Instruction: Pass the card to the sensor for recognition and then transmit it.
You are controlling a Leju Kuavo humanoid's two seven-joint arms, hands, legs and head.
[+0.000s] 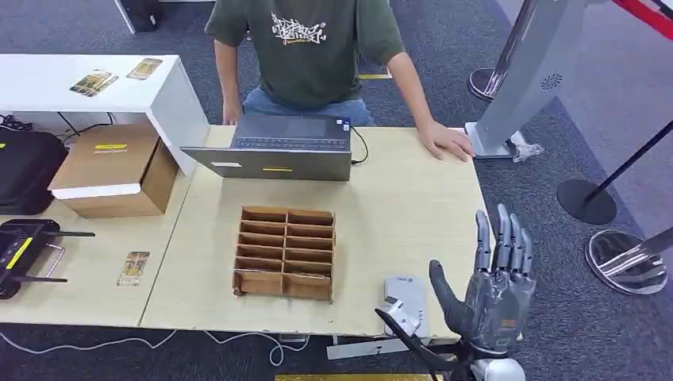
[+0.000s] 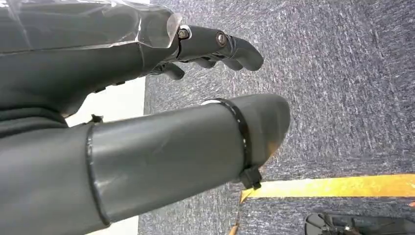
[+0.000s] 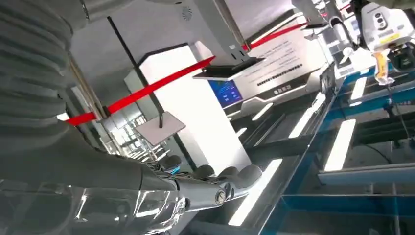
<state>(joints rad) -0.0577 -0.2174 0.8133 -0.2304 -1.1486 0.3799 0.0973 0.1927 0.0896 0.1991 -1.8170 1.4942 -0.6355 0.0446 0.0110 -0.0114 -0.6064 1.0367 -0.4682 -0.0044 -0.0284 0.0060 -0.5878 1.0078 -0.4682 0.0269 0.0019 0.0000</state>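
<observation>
Grey right hand [image 1: 498, 295] raised, fingers spread, holding nothing, past the table's [image 1: 413, 214] near-right edge beside the sensor [image 1: 405, 300]

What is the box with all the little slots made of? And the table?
The slotted box looks like thin brown wood or stiff board: matte, with flat dividers slotted together and darker edges. The table looks like pale wood-grain laminate, smooth with faint streaks; whether it is real wood is unclear.

An open laptop [image 1: 274, 147] sits at the desk's [image 1: 413, 214] far edge, a person's hand [image 1: 446, 141] near the far right corner. A wooden divider box [image 1: 284, 252] stands toward the near edge.
</observation>
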